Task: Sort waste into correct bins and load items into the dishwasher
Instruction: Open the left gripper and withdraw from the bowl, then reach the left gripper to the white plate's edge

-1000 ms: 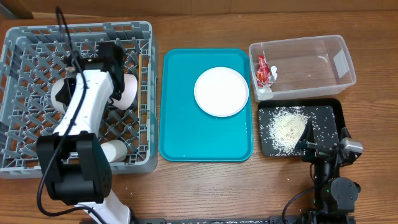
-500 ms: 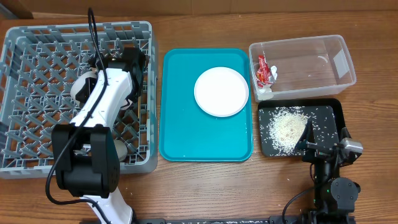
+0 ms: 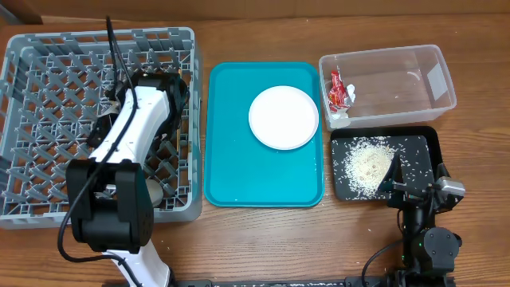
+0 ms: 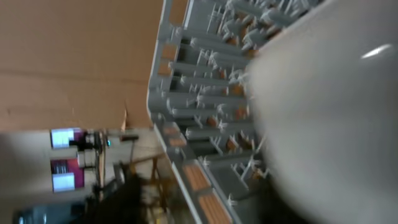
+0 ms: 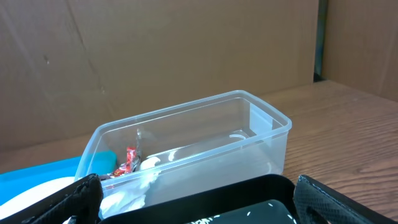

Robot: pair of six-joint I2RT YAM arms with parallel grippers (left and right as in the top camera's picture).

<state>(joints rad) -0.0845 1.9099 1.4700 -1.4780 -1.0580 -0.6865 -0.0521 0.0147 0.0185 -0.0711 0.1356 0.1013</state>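
Observation:
My left arm reaches over the grey dishwasher rack and hides its gripper from above. In the left wrist view a white bowl fills the right side, blurred, just above the rack's pegs. My left gripper shows as two dark blurred fingers standing apart, with nothing between them. A small cup lies in the rack's front. The round plate rests on the teal tray. My right gripper stands open over the black tray, which holds rice.
The clear tub at the back right holds a red packet and a white scrap. The right wrist view shows the same tub just beyond the black tray's rim. Bare wood lies along the front edge.
My left arm has swung right and toward the front over the rack, and the pale bowl seen beside it is now under it. Its jaws have come apart. The right arm has not moved.

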